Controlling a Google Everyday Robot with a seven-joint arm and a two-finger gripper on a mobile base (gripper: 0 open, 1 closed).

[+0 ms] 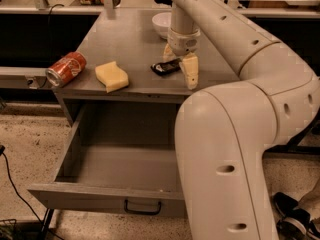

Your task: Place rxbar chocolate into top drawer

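Hanging the end effector [180, 61], spread open and empty, over the right end of the rxbar chocolate [165, 67]. Bracketing the bar across its left-to-right long axis, flat on the worktop [130, 36]. Probably needing a squeeze next, then a carry down into the open top drawer [100, 196] below the bar.

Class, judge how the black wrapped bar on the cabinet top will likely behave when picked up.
The rxbar chocolate lies flat and thin, so it probably won't roll or tip. Its shiny-looking wrapper may slip in a pinch. Small and straight-edged, it is likely light and fairly stiff for the open gripper poised at it.
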